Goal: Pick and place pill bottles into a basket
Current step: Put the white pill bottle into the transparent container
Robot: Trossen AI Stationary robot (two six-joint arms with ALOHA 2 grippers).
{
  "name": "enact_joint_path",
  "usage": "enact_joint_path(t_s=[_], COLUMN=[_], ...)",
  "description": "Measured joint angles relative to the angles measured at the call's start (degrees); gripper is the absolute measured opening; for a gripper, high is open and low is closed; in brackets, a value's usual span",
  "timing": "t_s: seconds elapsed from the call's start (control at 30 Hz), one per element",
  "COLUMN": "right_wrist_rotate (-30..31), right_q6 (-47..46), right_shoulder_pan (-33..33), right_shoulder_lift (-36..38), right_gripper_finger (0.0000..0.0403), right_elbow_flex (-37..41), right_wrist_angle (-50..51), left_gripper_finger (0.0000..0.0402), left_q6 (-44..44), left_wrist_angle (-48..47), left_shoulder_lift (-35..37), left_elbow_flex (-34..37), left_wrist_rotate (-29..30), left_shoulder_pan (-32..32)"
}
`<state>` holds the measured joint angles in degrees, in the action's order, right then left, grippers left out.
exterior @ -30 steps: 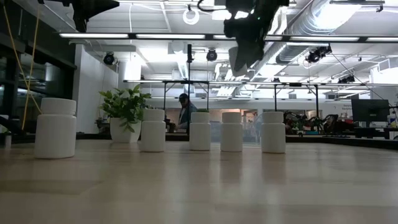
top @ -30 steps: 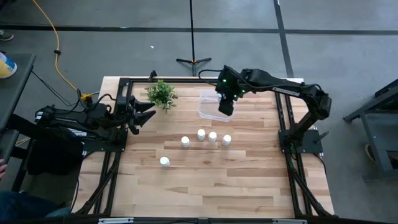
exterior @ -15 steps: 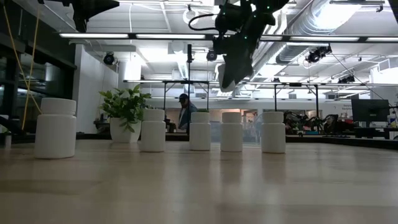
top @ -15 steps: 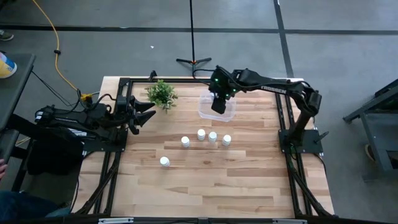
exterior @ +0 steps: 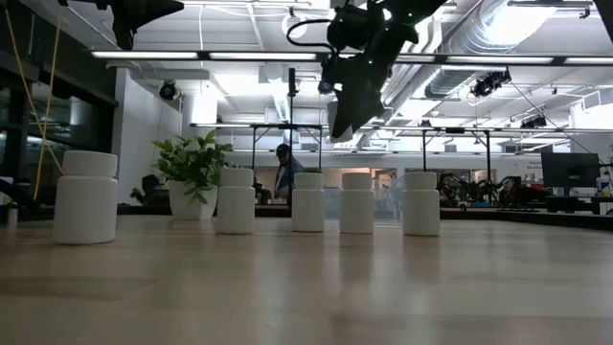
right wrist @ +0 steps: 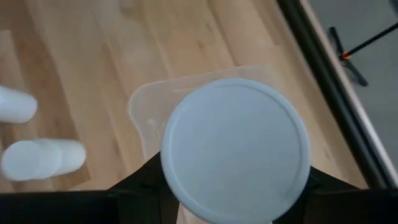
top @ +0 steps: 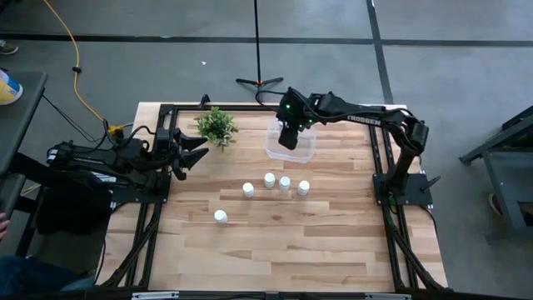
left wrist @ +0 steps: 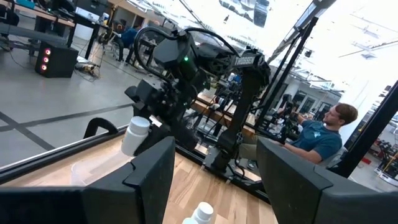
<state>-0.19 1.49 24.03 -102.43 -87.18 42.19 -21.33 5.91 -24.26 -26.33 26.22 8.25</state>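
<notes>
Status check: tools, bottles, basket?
Right tool shut on a pill bottle, above the basket. Left tool open, parked by the plant. Five bottles standing on the table. Nothing in the way.

Five white pill bottles [exterior: 307, 202] stand in a row on the table [exterior: 306, 287], a potted plant [exterior: 192, 174] behind them.

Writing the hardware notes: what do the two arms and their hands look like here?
Both arms are dark, nearly black, jointed links on black frame mounts. The right arm carries white lettering on its forearm and a green light near the wrist; black cable loops above its hand. The left hand has two broad, flat dark fingers.
</notes>
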Motion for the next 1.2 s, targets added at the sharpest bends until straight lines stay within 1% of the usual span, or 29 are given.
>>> enact_joint_path(t_s=[0.13, 0.23, 0.43, 0.63, 0.8, 0.93, 1.0, 1.13, 1.2], right_wrist_rotate=[0.79, -0.32, -1.24, -0.77, 1.41, 1.6, 2.89, 6.6, 7.5], right_q6=[-1.94, -3.07, -4.86, -6.43, -7.44, -9.09, -9.73, -10.95, -10.39], right_shoulder_pan=[0.0, 0.31, 0.33, 1.17, 1.27, 1.47, 1.5, 1.49, 1.49], right_shoulder_lift=[0.94, 2.15, 6.4, 12.81, 16.53, 16.7, 16.68, 16.61, 16.61], right_gripper_finger=[0.0169, 0.0169, 0.0169, 0.0169, 0.0169, 0.0169, 0.0169, 0.0169, 0.0169], right_elbow_flex=[4.64, 9.69, 18.44, 24.35, 29.41, 33.36, 34.88, 36.03, 36.01], right_wrist_angle=[-5.89, -9.89, -13.65, -15.51, -19.0, -24.66, -27.76, -29.09, -29.54], left_gripper_finger=[0.026, 0.026, 0.026, 0.026, 0.026, 0.026, 0.026, 0.026, 0.026], left_q6=[-0.01, -0.01, -0.01, -0.01, -0.01, -0.03, -0.2, -1.32, -1.47], left_wrist_angle=[0.0, 0.05, 0.09, 0.07, 0.09, 0.09, 0.11, 0.05, 0.01], left_shoulder_lift=[0.0, 0.01, 0.03, 0.03, 0.03, 0.03, 0.03, 0.03, 0.03], left_elbow_flex=[0.0, 0.0, 0.0, 0.0, 0.0, 0.0, 0.0, 0.0, 0.0], left_wrist_rotate=[0.0, 0.0, 0.0, 0.0, 0.11, 0.14, 0.15, 0.2, 0.24], left_shoulder_pan=[0.0, 0.0, 0.0, 0.0, 0.0, 0.0, 0.0, 0.0, 0.0])
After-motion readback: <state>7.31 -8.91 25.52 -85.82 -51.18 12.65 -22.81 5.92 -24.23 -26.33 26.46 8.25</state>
